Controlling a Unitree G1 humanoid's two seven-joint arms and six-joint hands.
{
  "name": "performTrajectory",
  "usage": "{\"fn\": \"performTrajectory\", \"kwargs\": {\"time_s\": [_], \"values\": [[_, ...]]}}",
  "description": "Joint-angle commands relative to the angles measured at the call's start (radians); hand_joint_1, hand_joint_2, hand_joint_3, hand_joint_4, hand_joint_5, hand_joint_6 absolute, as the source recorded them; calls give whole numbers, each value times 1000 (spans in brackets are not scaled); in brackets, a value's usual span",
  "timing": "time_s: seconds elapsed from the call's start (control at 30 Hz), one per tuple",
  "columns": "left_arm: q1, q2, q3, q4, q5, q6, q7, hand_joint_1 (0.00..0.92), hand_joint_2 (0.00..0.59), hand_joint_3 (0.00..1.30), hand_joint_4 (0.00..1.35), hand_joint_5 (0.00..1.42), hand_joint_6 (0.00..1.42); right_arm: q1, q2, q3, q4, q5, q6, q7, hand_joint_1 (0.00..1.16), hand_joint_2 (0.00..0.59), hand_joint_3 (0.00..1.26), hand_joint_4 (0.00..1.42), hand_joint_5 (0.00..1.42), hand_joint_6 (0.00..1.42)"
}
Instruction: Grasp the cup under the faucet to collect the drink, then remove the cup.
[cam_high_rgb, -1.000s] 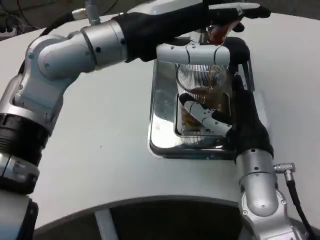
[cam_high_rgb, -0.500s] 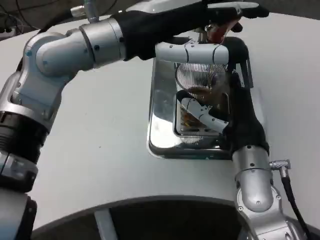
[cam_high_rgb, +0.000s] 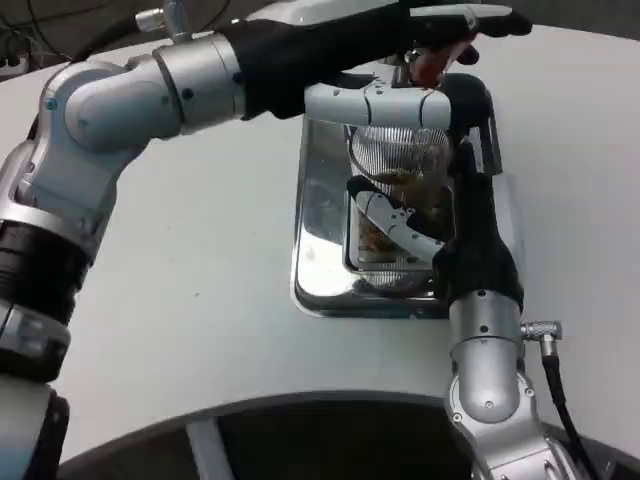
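I see my right robot hand (cam_high_rgb: 415, 165) closing around the cup (cam_high_rgb: 400, 175) over the tray (cam_high_rgb: 318, 250) near the desk's (cam_high_rgb: 200, 300) far edge; the left robot hand (cam_high_rgb: 450, 25) is open.

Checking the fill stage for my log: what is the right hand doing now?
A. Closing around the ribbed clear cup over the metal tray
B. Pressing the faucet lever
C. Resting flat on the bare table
A: the right hand is closing around the ribbed clear cup above the metal tray.

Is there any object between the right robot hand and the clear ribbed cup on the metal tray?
Nothing visible stands between them. The right robot hand is still closing its fingers around the clear ribbed plastic cup, which stands over the shiny metal drip tray, while the left robot hand reaches above it.
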Motion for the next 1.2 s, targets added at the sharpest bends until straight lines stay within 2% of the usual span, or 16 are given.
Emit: {"fn": "performTrajectory", "kwargs": {"time_s": [0.03, 0.47, 0.7, 1.2], "values": [[28, 27, -27, 24, 42, 6, -45, 0, 157, 121, 52, 159, 158, 1, 35, 14, 44, 1, -18, -29, 792, 207, 30, 123, 180, 109], [38, 40, -23, 26, 35, -8, -46, 0, 155, 121, 52, 159, 159, -12, 53, 48, 104, -26, -40, -130, 806, 218, 145, 257, 328, 215], [52, 50, -18, 14, 30, -12, -43, 0, 151, 121, 52, 159, 159, -18, 62, 65, 125, -28, -43, -162, 807, 219, 171, 275, 351, 232], [83, 72, 8, -43, 13, -8, -30, 0, 148, 121, 52, 161, 159, -22, 89, 97, 164, -44, -56, -258, 839, 255, 348, 432, 503, 360]]}}
